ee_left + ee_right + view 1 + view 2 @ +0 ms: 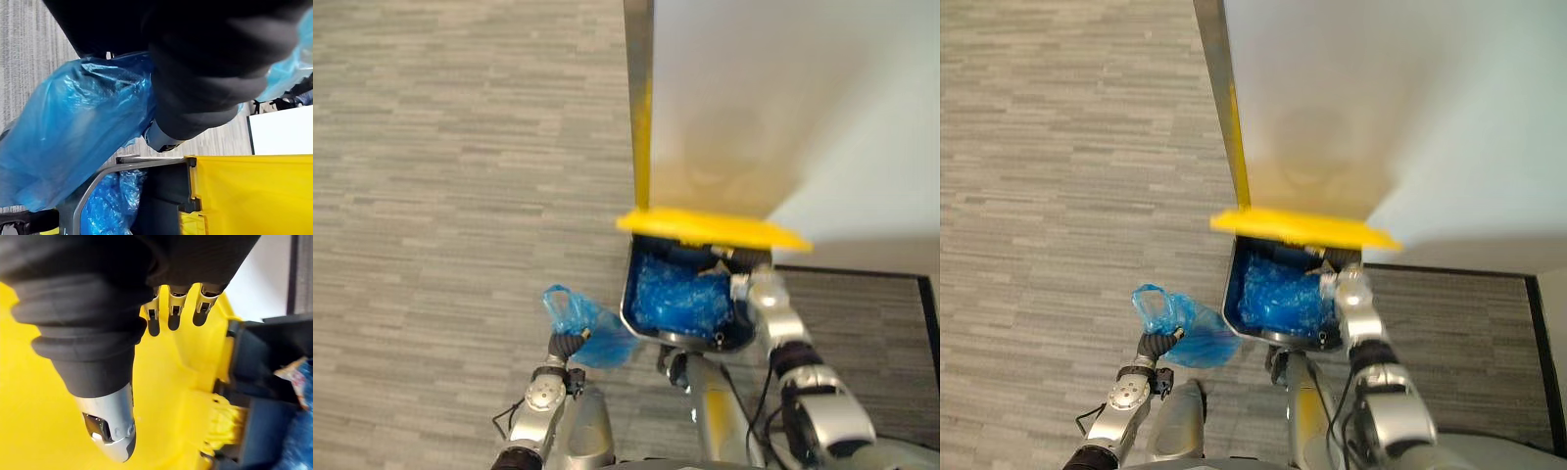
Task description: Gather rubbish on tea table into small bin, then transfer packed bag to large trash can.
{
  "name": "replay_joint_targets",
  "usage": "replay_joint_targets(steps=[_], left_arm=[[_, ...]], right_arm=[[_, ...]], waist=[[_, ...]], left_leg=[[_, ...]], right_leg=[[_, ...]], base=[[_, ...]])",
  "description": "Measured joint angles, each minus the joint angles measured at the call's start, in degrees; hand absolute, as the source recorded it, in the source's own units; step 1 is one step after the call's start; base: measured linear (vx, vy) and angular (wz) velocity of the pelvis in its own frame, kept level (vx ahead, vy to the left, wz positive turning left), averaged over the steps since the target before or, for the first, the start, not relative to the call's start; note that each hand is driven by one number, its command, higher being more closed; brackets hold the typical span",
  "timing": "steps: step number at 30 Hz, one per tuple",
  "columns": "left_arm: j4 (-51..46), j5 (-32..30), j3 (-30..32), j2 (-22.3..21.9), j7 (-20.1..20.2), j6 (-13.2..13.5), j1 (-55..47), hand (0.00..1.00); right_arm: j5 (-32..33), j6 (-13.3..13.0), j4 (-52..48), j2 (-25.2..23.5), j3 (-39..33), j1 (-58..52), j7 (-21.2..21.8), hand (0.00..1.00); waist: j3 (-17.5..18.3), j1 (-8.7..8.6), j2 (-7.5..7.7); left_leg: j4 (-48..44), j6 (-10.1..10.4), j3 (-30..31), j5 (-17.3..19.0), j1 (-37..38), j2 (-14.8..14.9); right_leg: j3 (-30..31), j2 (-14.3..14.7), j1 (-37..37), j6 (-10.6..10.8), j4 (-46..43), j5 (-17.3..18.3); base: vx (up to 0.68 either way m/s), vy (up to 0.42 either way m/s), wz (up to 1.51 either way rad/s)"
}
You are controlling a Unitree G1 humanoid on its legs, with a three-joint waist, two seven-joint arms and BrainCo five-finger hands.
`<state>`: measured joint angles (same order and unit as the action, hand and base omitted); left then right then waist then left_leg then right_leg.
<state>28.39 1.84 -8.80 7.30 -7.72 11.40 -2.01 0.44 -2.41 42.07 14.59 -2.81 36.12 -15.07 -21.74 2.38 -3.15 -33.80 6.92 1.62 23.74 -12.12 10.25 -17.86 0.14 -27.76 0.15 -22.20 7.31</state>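
my left hand (pixel 566 343) is closed on the top of the blue bag (pixel 576 311). the bag hangs just beside the large trash can (pixel 628 299), outside its rim. that arm reaches forward and low. my right hand (pixel 108 421) has its fingers (pixel 168 316) straight, laid against the raised yellow lid (pixel 710 227), with the arm stretched along the can's right side by the blue liner (pixel 680 294).

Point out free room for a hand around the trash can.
Free: grey carpet left of the trash can, and its open mouth above the blue liner. Crowded: right rim, right hand propping the yellow lid; left side, left hand holding the blue bag.
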Motion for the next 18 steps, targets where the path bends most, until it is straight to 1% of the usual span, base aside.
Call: replay_joint_targets(steps=[1,3,4,5,6,7,8,10,12,13,16,17,18], left_arm=[[-0.85,0.37,-0.75,0.18,0.01,0.06,0.85,1.0],[-3.56,1.03,-2.19,0.22,0.08,0.3,0.78,1.0],[-4.77,1.16,-2.79,0.35,0.11,0.37,0.85,1.0],[-5.38,1.54,-3.15,0.51,0.16,0.38,0.94,1.0],[-7.1,2.2,-4.34,0.78,0.31,0.49,1.3,1.0],[-8.38,2.36,-5.38,1.65,0.55,0.51,1.51,1.0],[-11.4,2.99,-6.42,2.23,1.31,0.65,1.37,1.0],[-14.24,3.72,-7.97,3.13,1.68,0.71,1.85,1.0],[-18.77,5.27,-10.93,4.09,3.21,1.37,3.39,1.0],[-22.38,6.64,-12.77,4.24,4.25,1.85,4.37,1.0],[-26.7,8.98,-16.0,4.17,5.25,2.78,8.54,1.0],[-27.87,9.51,-17.07,4.15,5.29,3.04,10.9,1.0],[-28.96,9.98,-18.06,4.1,5.29,3.46,14.13,1.0]], right_arm=[[0.63,0.0,0.0,1.31,0.85,1.71,-0.23,0.0],[1.97,-0.2,-0.01,3.19,2.93,4.49,-0.29,0.0],[2.36,-0.46,-0.11,3.4,4.09,5.14,-0.02,0.0],[2.39,-0.67,-0.16,3.41,4.47,5.28,0.23,0.0],[2.47,-0.93,-0.35,3.69,5.22,5.62,0.38,0.0],[2.56,-1.01,-0.3,4.11,5.89,5.55,0.45,0.0],[3.68,-1.12,-0.29,4.51,7.22,6.75,1.3,0.0],[4.04,-1.2,-0.29,5.03,8.57,7.5,2.15,0.0],[4.15,-1.2,-0.27,6.59,10.43,7.64,4.21,0.0],[4.1,-1.16,0.05,7.55,12.17,8.25,5.41,0.0],[4.02,-1.15,1.62,8.07,13.85,10.07,6.67,0.0],[4.02,-1.1,2.17,8.18,14.57,10.77,6.81,0.0],[4.03,-1.06,2.22,8.16,14.83,11.43,7.35,0.0]], waist=[[-1.02,0.04,0.49],[-1.66,0.15,0.46],[-1.68,0.26,0.44],[-1.91,0.3,0.1],[-2.73,0.18,-0.29],[-3.26,-0.82,0.03],[-3.64,-0.83,-0.61],[-3.78,-0.38,-0.66],[-3.79,-0.16,-0.67],[-3.79,-0.27,-0.68],[-3.87,-0.47,-0.82],[-3.9,-0.77,-0.8],[-4.07,-1.45,-0.81]], left_leg=[[-0.18,-0.3,-0.31,0.16,0.06,0.08],[-0.74,-0.26,-0.51,0.16,-0.93,0.61],[-0.47,-0.25,-0.26,0.19,-1.53,1.17],[-0.1,-0.33,-0.12,0.17,-1.65,1.69],[0.16,-0.26,-0.46,0.13,-1.51,2.66],[-0.54,0.33,-0.16,-0.2,-1.1,2.35],[-0.93,1.08,-0.01,-0.63,-1.45,2.69],[-0.94,1.07,0.25,-0.63,-1.78,2.81],[-1.21,1.07,0.69,-0.63,-2.11,2.82],[-1.61,1.07,0.43,-0.63,-2.14,2.81],[-2.4,1.08,-0.44,-0.63,-2.62,2.66],[-2.58,1.08,-0.63,-0.63,-2.79,2.51],[-2.79,1.07,-0.72,-0.64,-3.02,2.11]], right_leg=[[-0.14,-0.04,0.47,0.04,0.28,-0.22],[-0.92,0.01,0.66,0.81,1.25,-0.73],[-1.27,0.6,1.01,1.6,3.56,-1.16],[-1.38,1.12,1.52,2.04,4.66,-1.36],[0.1,1.5,0.94,-0.73,1.93,-2.33],[4.37,0.94,1.9,-2.04,-0.36,-3.47],[3.57,2.0,2.41,-2.24,1.33,-3.91],[3.4,2.43,2.34,-2.19,2.25,-4.6],[3.06,2.6,2.35,-2.12,2.68,-4.79],[2.96,2.51,2.36,-1.77,2.69,-5.03],[2.16,1.64,2.41,-1.28,2.58,-5.57],[2.17,1.3,2.41,-1.0,2.64,-5.78],[2.15,0.77,2.41,-0.56,2.66,-6.11]], base=[[-0.09,0.006,0.13],[-0.15,-0.02,-0.07],[-0.14,-0.028,-0.19],[-0.12,-0.043,-0.13],[-0.05,-0.039,0.28],[-0.03,-0.027,0.3],[0.01,-0.01,0.22],[-0.01,-0.012,-0.11],[-0.03,-0.014,-0.07],[-0.04,0.02,-0.14],[-0.06,0.045,-0.13],[-0.08,0.079,0.06],[-0.1,0.099,0.06]])
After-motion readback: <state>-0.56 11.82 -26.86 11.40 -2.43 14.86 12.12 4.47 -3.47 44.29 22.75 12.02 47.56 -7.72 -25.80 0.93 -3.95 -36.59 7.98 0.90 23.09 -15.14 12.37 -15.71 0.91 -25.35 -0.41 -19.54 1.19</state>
